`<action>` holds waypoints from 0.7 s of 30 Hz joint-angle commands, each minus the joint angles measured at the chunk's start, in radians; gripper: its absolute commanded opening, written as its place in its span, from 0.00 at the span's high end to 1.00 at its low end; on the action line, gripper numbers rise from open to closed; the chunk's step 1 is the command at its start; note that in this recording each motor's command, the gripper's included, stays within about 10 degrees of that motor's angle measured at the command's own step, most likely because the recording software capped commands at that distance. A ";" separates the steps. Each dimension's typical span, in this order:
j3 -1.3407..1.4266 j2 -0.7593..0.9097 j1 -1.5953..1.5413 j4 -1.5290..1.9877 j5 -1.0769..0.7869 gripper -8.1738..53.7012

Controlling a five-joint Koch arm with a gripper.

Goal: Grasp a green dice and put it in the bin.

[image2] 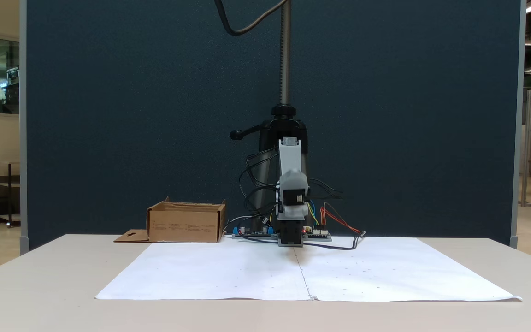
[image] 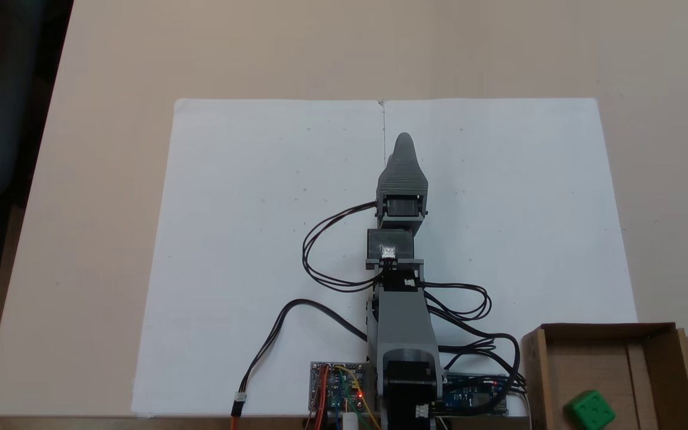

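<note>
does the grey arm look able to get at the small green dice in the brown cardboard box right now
Probably yes. The green dice lies in the open-topped cardboard box beside the arm's base, nothing covering it. The gripper points away over the white paper, so it must swing round and come down past the low walls.

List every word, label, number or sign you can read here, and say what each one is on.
None can be read.
The bin: rows of small dark print on its front wall, too small to read.
The green dice: dark sunken pips, no numerals.
The circuit boards at the arm's base: markings too small to read.
</note>
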 commanded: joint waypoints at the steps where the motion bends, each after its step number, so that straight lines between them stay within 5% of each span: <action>1: 0.066 0.112 0.014 -0.168 -0.051 0.15; 21: 0.066 0.112 0.012 -0.344 -0.052 0.15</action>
